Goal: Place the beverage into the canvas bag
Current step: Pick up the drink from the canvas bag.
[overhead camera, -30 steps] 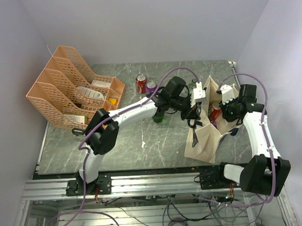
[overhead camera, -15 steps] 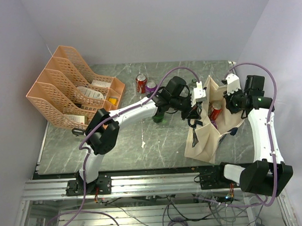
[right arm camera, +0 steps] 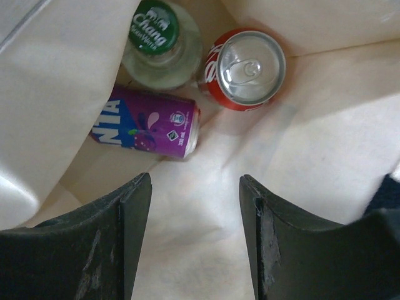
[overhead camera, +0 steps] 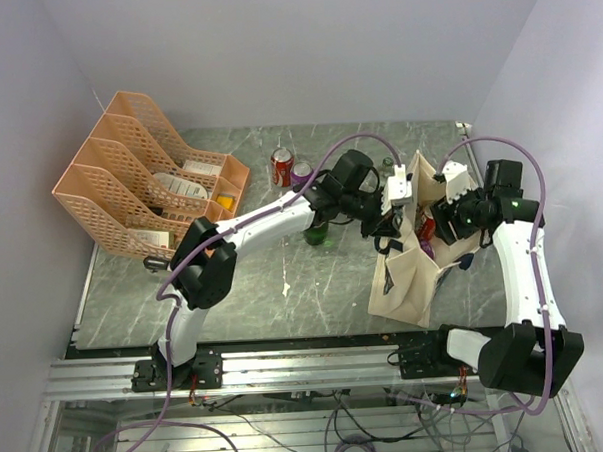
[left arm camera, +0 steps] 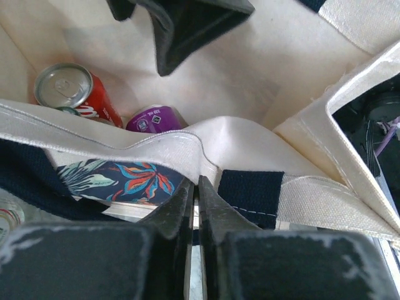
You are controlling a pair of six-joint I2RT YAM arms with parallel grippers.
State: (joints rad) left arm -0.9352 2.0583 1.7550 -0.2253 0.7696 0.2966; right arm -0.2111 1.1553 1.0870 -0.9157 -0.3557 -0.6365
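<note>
**Desk:** What is closest to you?

**Me:** On the right of the grey surface (overhead camera: 285, 307), between my two arms, the canvas bag (overhead camera: 409, 281) stands with its mouth open.

**Desk:** Your left pincer?

**Me:** My left pincer (left arm camera: 196, 187) is clamped on the bag's left rim. Its jaws are pressed together on the cream cloth, just beside the navy strap (left arm camera: 250, 190).

**Desk:** And the right?

**Me:** My right pincer (right arm camera: 194, 181) hangs over the bag's mouth with its jaws well apart and nothing between them.

**Desk:** Where is the drink?

**Me:** Down inside the bag. On the right wrist camera I see a red cola can (right arm camera: 245, 67) top end up and a purple can (right arm camera: 147, 130) lying on its side near it. A green-capped Chang water bottle (right arm camera: 161, 42) is crowded in beside both.

**Desk:** Anything farther out?

**Me:** A green bottle (overhead camera: 317, 235) stands on the surface by my left forearm. Beyond it a second red can (overhead camera: 282, 167) and a second purple can (overhead camera: 301, 174) stand side by side toward the back. The orange file trays (overhead camera: 145, 198) sit at the far left with papers in them.
</note>
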